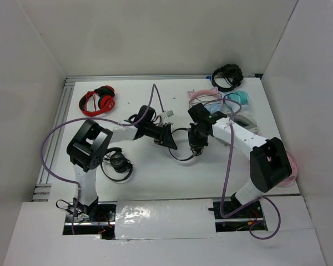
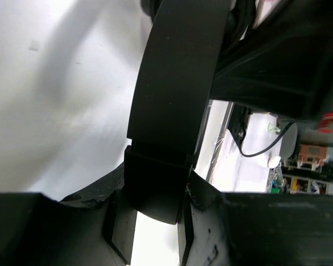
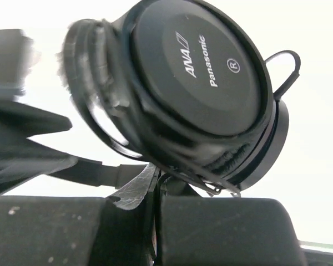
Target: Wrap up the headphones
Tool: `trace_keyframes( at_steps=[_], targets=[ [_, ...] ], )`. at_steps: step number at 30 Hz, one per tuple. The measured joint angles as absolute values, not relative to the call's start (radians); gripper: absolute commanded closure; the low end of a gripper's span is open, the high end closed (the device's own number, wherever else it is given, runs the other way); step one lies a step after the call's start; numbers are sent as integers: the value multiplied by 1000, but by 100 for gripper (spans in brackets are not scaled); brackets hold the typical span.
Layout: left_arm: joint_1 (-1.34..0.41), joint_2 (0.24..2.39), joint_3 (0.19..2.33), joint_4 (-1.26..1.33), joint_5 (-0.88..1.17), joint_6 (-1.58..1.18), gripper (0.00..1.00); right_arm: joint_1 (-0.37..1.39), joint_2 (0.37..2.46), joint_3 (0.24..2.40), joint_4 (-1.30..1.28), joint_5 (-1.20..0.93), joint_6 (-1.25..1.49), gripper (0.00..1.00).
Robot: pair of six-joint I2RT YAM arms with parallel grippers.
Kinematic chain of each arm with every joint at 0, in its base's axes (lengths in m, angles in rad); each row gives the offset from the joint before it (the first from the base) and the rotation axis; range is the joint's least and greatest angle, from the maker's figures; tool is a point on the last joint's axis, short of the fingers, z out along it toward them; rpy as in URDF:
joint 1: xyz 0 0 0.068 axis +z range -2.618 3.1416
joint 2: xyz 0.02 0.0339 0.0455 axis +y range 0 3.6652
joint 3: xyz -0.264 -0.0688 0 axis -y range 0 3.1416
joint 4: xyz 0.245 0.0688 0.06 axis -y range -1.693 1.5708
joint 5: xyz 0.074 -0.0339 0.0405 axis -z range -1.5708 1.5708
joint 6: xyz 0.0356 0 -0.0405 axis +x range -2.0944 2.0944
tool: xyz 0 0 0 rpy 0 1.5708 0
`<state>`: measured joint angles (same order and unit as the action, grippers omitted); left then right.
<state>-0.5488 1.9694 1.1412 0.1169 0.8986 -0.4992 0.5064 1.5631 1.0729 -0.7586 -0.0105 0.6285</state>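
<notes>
Right gripper (image 3: 155, 185): closest to its wrist camera, jaws pressed together right under an ear cup (image 3: 205, 72); whether a strand of cable (image 3: 283, 72) is nipped between them, I cannot tell.
Table (image 1: 155, 183): white, walled left, back and right, with a metal rail (image 1: 139, 77) along the left and back edges.
Top view only: left arm (image 1: 89, 147) and right arm (image 1: 269, 163) reach inward and meet mid-table at the headphones (image 1: 181, 158), which sit between the two grippers; lifted or resting on the surface, I cannot tell.
Left gripper (image 2: 154, 208): closed narrowly on the headband (image 2: 172, 83), a flat black strip running up from between the fingers (image 2: 115, 227); only the left wrist view shows this clamp.
Ear cup: round, black, printed ANA, Panasonic and a circled R; only the right wrist view shows the print, and the cup's left edge is blurred.
Cable: thin and black, several strands lying across the pad and rim, one loop standing out to the right.
Room: bare table lies in front of the headphones toward the near edge, and behind them toward the back rail.
Neighbours: near black pair (image 1: 117, 162) beside the left arm; red pair (image 1: 98, 101) back left; pink pair (image 1: 202, 95), teal pair (image 1: 241, 98) and far black pair (image 1: 227, 77) back right, all apart from the headphones.
</notes>
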Motion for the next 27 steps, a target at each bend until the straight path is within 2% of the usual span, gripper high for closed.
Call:
trace_keyframes(
  at_steps=[3,11,15,20,22,25,27],
  targets=[
    [-500,1967,1152,120,921,-501,100,505,1587,1180,-774,-14,609,91],
    [-413,2012,1328,76,934,-497,100,451,1816,1538,-799,-39,566,95],
    [-353,2079,1418,60,929,-493,100,432,1967,1722,-802,-50,552,93],
    [-326,2185,1536,-1,929,-471,100,418,2107,1852,-806,-56,553,86],
    [-318,2210,1550,-10,931,-471,100,413,2144,1883,-807,-56,558,80],
    [-305,2237,1559,-20,929,-471,100,412,2205,1956,-816,-58,564,79],
    [-295,2248,1570,-33,925,-471,100,412,2239,2000,-818,-61,572,75]
  ],
)
